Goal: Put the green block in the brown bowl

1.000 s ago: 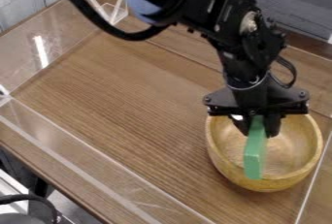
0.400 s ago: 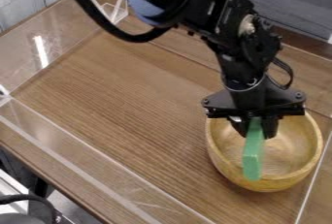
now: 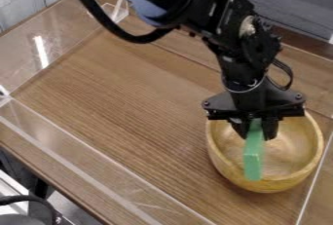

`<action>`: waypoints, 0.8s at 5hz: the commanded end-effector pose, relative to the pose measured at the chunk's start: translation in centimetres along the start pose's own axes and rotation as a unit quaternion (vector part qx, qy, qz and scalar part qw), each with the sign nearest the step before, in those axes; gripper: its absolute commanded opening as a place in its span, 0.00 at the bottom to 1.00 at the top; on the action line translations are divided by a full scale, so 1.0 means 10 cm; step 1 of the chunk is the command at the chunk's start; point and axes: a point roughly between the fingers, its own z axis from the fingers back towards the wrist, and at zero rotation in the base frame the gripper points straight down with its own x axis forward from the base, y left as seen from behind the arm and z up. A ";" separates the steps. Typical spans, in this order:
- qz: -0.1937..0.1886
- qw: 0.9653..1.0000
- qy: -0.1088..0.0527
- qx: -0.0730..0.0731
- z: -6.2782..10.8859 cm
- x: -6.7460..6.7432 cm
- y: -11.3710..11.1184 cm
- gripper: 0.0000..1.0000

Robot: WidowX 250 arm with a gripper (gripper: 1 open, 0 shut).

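The green block (image 3: pixel 254 155) hangs upright above the brown bowl (image 3: pixel 229 163), its lower end over the bowl's near rim; whether it touches I cannot tell. My gripper (image 3: pixel 259 124) points steeply down over the bowl and is shut on the block's top end. The bowl is a light tan wooden one with a thick rim, standing at the table's right front. The black arm reaches in from the upper left.
The wooden tabletop (image 3: pixel 117 93) is ringed by clear plastic walls (image 3: pixel 78 151). The bowl stands close to the right front wall. Black cables loop off the arm at the top.
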 end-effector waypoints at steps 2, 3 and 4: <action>-0.001 1.000 -0.013 -0.012 0.03 0.10 -0.06 0.00; -0.002 1.000 -0.010 -0.012 0.00 0.09 -0.06 0.00; -0.001 1.000 -0.008 -0.013 -0.01 0.08 -0.05 0.00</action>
